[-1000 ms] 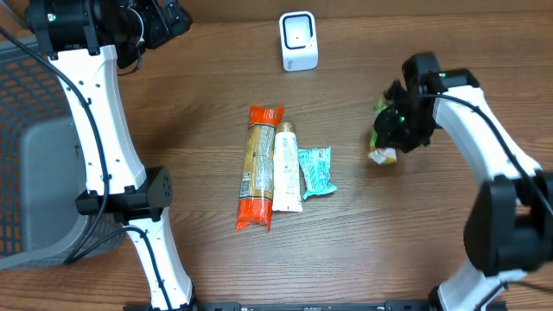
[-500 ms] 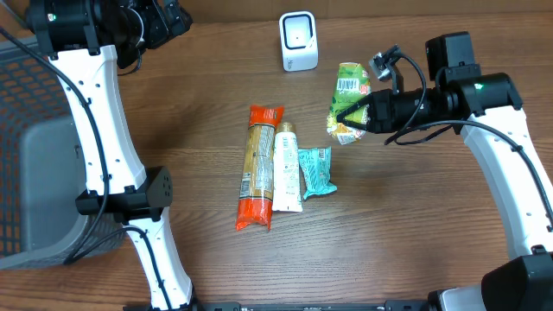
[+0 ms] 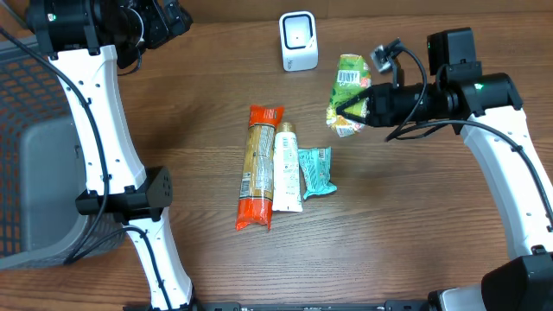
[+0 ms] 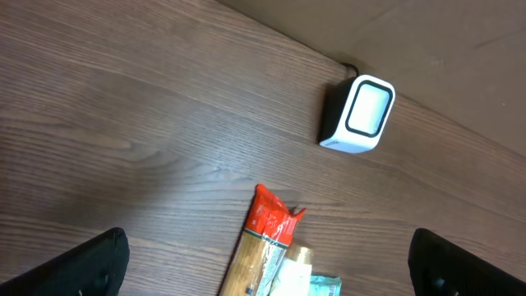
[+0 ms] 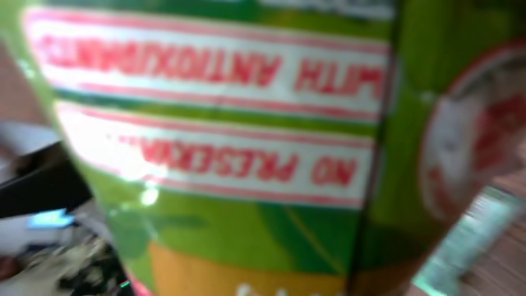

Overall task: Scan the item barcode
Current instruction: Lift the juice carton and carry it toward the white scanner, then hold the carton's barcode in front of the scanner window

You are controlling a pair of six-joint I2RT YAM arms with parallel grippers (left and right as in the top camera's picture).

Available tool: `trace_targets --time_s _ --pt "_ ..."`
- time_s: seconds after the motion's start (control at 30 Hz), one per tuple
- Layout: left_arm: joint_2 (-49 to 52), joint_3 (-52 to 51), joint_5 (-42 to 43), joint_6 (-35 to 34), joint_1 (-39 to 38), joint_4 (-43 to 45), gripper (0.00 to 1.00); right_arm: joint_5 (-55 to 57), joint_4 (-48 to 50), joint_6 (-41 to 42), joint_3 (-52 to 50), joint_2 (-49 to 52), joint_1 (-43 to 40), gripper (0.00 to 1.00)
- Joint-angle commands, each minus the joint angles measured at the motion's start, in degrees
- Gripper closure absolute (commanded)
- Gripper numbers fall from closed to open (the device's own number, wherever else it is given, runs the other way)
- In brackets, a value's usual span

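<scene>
Right gripper [image 3: 356, 105]: clamped on the pouch [image 3: 349, 86], barcode facing up.
Left gripper [image 4: 269, 247]: jaws spread wide, holding nothing.
Scanner [image 3: 299, 41]: near the right gripper, just beyond the pouch.
Table [image 3: 389, 225]: brown wood; pasta [image 3: 259, 168], tube [image 3: 287, 173], packet [image 3: 316, 171] side by side, near the right gripper.
Wall [image 4: 460, 49]: tan, behind scanner.

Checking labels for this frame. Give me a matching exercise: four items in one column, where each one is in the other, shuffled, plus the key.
Things
1. green pouch
2. scanner
3. pasta packet
4. teal packet

Places
a. upright near the far edge of the table
b. right end of the row of three at mid-table
c. gripped by the right gripper
d. left end of that row

Pairs: 1-c, 2-a, 3-d, 4-b
</scene>
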Motion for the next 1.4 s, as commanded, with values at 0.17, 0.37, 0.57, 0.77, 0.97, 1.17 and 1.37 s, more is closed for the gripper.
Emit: trace_targets --time_s 0.17,0.37,0.57,0.77,0.97,1.17,1.37 --pt "-0.3 0.0 0.3 -0.8 -0.4 -0.1 0.0 43.3 -1.3 2.8 6.8 -1.9 5.6 0.96" --pt "-0.3 0.0 0.3 -0.8 -0.4 -0.1 0.0 53.7 -6.3 0.5 26.3 3.8 6.6 0.97" --pt "-0.3 0.0 0.3 -0.8 -0.4 -0.1 0.0 69.5 -5.3 -9.7 43.0 16.6 11.8 0.96" --pt "-0.3 0.0 0.3 -0.8 -0.4 -0.1 0.01 88.9 8.0 -20.7 42.9 28.4 18.3 0.96" --pt "-0.3 0.0 0.3 -0.8 -0.4 -0.1 0.0 92.4 21.1 -34.3 42.7 36.5 18.6 0.96" --pt "-0.3 0.0 0.3 -0.8 -0.4 -0.1 0.01 92.8 28.6 -43.3 42.7 43.3 18.6 0.96" --pt "-0.3 0.0 0.3 -0.8 -0.4 -0.1 0.0 95.8 35.6 -47.3 41.9 48.1 18.6 0.96"
